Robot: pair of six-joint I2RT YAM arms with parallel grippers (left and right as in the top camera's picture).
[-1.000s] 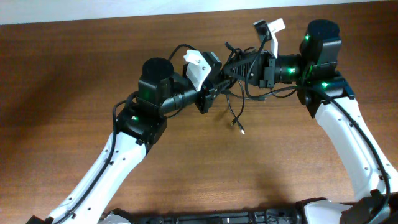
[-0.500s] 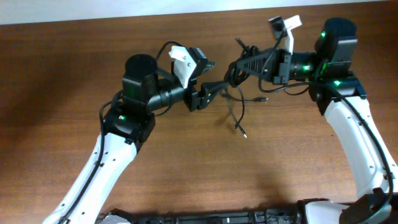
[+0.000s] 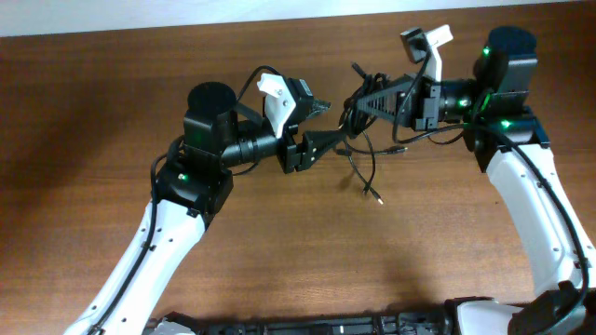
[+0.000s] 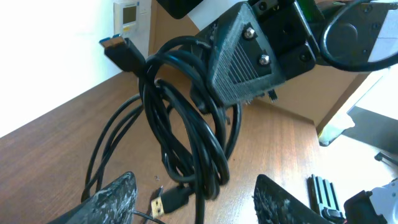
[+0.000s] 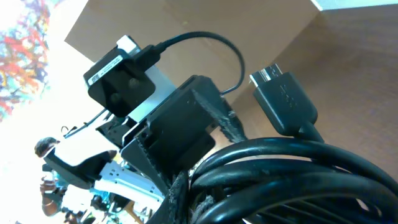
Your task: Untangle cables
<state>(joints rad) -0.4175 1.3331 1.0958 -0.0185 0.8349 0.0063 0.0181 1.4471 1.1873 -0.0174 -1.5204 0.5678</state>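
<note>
The cables (image 3: 361, 158) are a knotted black bundle hanging above the brown table. My right gripper (image 3: 358, 100) is shut on the top of the bundle and holds it up. Loose strands droop to a plug end (image 3: 379, 198) near the table. My left gripper (image 3: 332, 121) is open just left of the bundle. In the left wrist view the cables (image 4: 186, 124) hang between my open left fingers (image 4: 194, 182), touching neither, with a gold USB plug (image 4: 168, 200) low down. In the right wrist view, cables (image 5: 298, 174) fill the right jaws (image 5: 217, 183), with a plug (image 5: 283, 102) above.
The wooden table (image 3: 93, 112) runs to a pale wall along the far edge. The right arm (image 3: 521, 186) stands at the right, the left arm (image 3: 177, 214) at the left.
The arms have drawn apart, the right lifting the bundle to the right. The left gripper has opened, and the dangling plug end has swung right.
</note>
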